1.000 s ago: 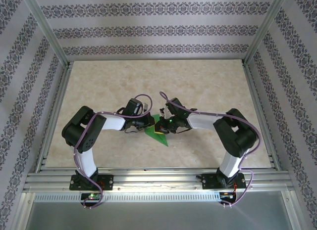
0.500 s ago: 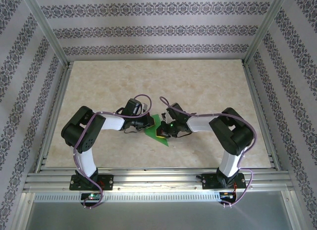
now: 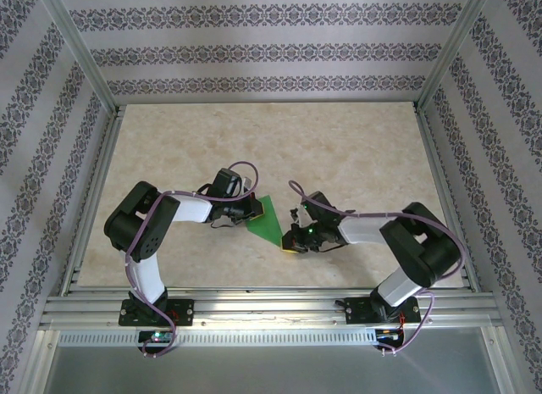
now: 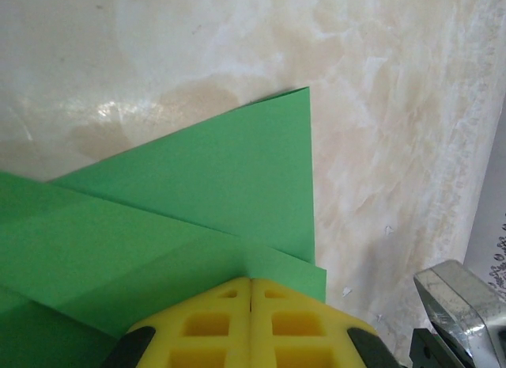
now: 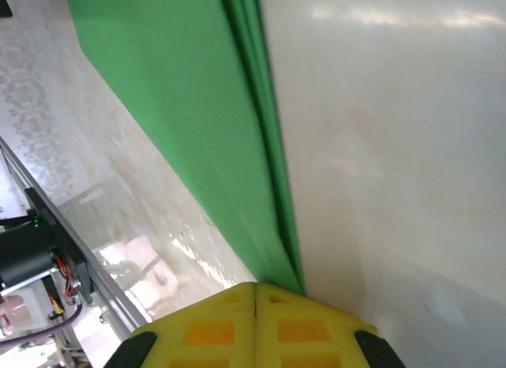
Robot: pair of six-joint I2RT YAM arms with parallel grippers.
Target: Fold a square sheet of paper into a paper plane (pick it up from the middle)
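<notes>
Green paper: the green paper [image 3: 268, 219] lies flat on the table [image 3: 254, 140], nearer the near edge than the far one and about midway between the left and right edges. From above it shows as a narrow wedge whose point aims at the near right corner.

Folds: the left wrist view shows stacked layers with straight fold lines and one triangular flap whose corner points away from the camera. In the right wrist view the green paper [image 5: 182, 107] narrows to a slim tip with layered edges along its right side.

Left gripper: the left gripper [image 3: 257, 209] sits at the wide, left end of the paper. Its yellow fingers [image 4: 213, 320] are pressed together with no gap, and their tips rest over the paper's surface. I cannot tell whether any layer is caught between them.

Right gripper: the right gripper [image 3: 290, 241] sits at the opposite, pointed end, toward the near edge. Its yellow fingers [image 5: 213, 328] are also pressed together, and the paper's tip meets them just right of the seam. Whether they pinch that tip cannot be told.

Relation: the paper spans the gap between the two grippers, one at each end.

Surroundings: both arms bend inward from their bases on the aluminium rail [image 3: 254, 305] along the near edge. Patterned walls [image 3: 254, 55] enclose the other three sides.
</notes>
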